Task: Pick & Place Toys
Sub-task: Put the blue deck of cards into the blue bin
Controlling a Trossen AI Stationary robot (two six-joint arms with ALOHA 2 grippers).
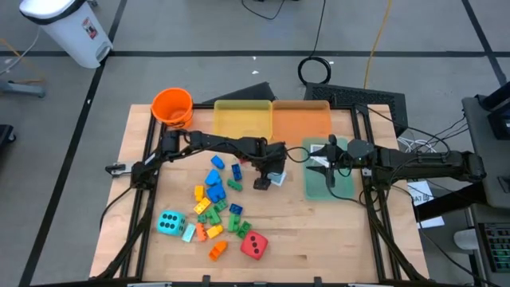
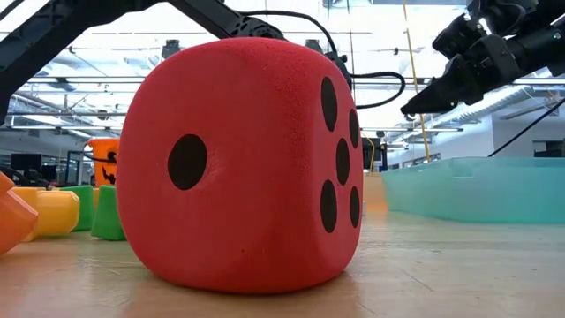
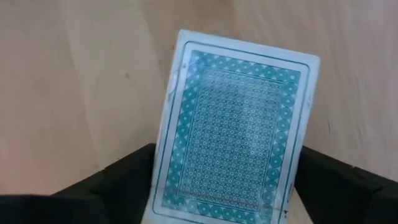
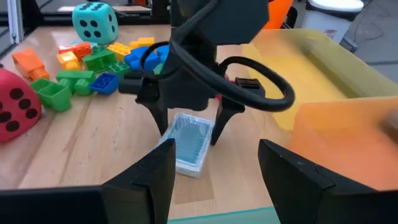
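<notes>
The left gripper (image 4: 189, 134) stands over a playing card (image 4: 189, 144) lying flat on the table (image 1: 319, 231), fingers wide either side. The card's short side runs between them. The right gripper (image 1: 323, 163) hovers over the green tray (image 1: 347, 187), fingers apart and empty.

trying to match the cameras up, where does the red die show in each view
high: red die at the near edge of the toy pile.
low: fills the middle.
left wrist: not in it.
right wrist: cut off at the picture's edge.
Shared landmark: green bricks beside the die, also in high view.
</notes>
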